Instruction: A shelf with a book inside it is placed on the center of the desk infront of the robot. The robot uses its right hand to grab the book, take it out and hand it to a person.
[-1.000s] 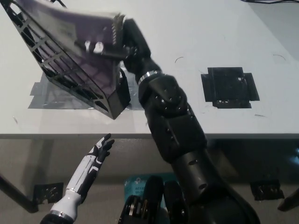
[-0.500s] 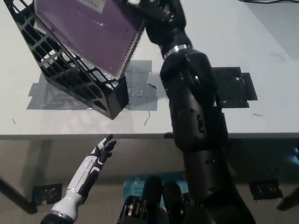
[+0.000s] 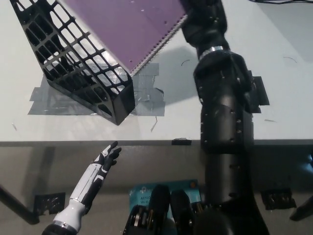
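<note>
One purple book (image 3: 128,25) held by right hand (image 3: 200,19), above shelf (image 3: 78,68)

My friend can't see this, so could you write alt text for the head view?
A black right hand lifts a purple spiral-bound book above a black lattice plastic shelf on a white desk. The white left hand rests open below the desk's edge.

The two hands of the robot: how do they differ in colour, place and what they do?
The right hand is black, while the left hand is white with dark fingers. The right hand is raised over the desk at the picture's top, gripping the purple book; the left hand rests low, below the desk's front edge. The left hand is open and holds nothing. Both reach forward.
</note>
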Controlling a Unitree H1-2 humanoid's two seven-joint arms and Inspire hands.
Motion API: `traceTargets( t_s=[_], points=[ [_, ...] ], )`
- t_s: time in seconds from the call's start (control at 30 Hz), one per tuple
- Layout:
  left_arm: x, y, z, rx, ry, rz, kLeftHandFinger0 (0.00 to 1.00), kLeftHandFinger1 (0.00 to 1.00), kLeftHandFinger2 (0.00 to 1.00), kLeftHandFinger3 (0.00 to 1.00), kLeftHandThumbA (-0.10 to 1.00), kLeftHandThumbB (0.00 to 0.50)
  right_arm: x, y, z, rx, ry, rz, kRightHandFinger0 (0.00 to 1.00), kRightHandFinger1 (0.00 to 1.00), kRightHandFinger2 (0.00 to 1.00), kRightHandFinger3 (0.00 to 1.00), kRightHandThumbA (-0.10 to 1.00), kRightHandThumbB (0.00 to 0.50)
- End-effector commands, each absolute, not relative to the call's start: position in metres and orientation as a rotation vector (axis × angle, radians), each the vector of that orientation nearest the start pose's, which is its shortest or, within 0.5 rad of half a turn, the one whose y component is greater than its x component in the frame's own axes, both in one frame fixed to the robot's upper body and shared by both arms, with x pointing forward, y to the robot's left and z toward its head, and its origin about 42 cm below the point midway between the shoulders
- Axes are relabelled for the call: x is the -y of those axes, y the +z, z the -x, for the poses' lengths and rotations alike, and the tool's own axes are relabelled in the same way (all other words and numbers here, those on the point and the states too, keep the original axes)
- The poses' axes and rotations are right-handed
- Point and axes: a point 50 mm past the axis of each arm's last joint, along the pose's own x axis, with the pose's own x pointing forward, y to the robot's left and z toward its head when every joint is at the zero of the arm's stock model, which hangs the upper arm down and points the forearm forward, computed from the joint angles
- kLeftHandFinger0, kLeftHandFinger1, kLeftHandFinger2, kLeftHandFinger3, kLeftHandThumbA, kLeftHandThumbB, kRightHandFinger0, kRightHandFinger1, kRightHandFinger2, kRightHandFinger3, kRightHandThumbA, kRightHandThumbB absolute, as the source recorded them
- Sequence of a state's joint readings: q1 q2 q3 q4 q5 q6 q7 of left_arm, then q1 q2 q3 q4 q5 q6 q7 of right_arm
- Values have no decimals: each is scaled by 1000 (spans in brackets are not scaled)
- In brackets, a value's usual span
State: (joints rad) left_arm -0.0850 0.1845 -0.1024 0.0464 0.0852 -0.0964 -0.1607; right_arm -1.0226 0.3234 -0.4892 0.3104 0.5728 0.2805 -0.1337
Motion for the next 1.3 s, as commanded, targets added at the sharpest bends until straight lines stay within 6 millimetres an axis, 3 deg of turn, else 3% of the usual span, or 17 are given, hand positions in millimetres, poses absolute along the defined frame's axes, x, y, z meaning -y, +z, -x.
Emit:
traceTargets(
  t_s=[0.0,0.13,0.33,0.53,0.6,0.73,0.77,0.83,0.87,0.9,0.93,1.0,1.03,1.1,1.23,1.27],
  points=[
    [-233,116,-308,161,-292,-301,1000,964,951,1000,1000,189,103,456,-481,335,365,-1309,0,0,0,0,1000,9],
    [-234,115,-307,154,-293,-297,1000,949,946,1000,1000,188,126,438,-485,314,332,-1340,0,0,0,0,1000,2],
    [-235,114,-305,140,-297,-280,1000,953,962,1000,1000,186,144,409,-489,237,283,-1459,0,0,0,0,1000,0],
    [-233,116,-308,145,-294,-292,1000,936,959,1000,1000,185,145,387,-491,163,206,-1538,0,0,0,26,1000,0],
    [-234,116,-308,149,-297,-296,1000,934,955,1000,1000,176,140,373,-494,110,156,-1568,0,0,0,91,1000,0],
    [-234,117,-309,151,-299,-294,1000,932,956,1000,1000,181,126,349,-500,-25,3,-1577,0,0,0,107,1000,0],
    [-234,116,-309,152,-299,-288,974,929,956,1000,1000,180,122,342,-501,-60,-30,-1583,0,0,0,136,1000,0],
    [-234,116,-309,157,-301,-281,964,927,957,1000,1000,178,114,330,-504,-105,-77,-1591,0,0,45,336,1000,0],
    [-234,116,-309,159,-302,-281,956,924,956,1000,1000,173,111,327,-505,-110,-96,-1587,0,0,85,439,1000,0],
    [-233,117,-309,157,-302,-286,967,922,955,1000,1000,184,104,321,-506,-124,-148,-1598,0,0,198,549,971,0],
    [-233,118,-309,155,-302,-288,967,922,956,1000,1000,185,102,320,-507,-128,-166,-1605,0,0,254,595,948,0],
    [-233,119,-308,155,-301,-292,965,920,954,1000,1000,182,98,318,-507,-138,-185,-1615,0,0,346,596,952,0],
    [-234,119,-309,159,-301,-290,984,914,944,1000,1000,187,96,320,-507,-150,-201,-1616,0,0,386,697,951,0],
    [-234,120,-310,161,-301,-290,983,914,945,1000,1000,186,95,324,-508,-152,-212,-1621,0,0,432,795,961,0],
    [-235,122,-311,163,-302,-298,961,903,948,1000,1000,180,94,327,-508,-147,-214,-1604,0,0,434,827,971,0],
    [-234,122,-311,165,-303,-295,955,898,942,1000,1000,177,94,326,-507,-152,-219,-1595,0,0,424,884,964,0]
  ],
)
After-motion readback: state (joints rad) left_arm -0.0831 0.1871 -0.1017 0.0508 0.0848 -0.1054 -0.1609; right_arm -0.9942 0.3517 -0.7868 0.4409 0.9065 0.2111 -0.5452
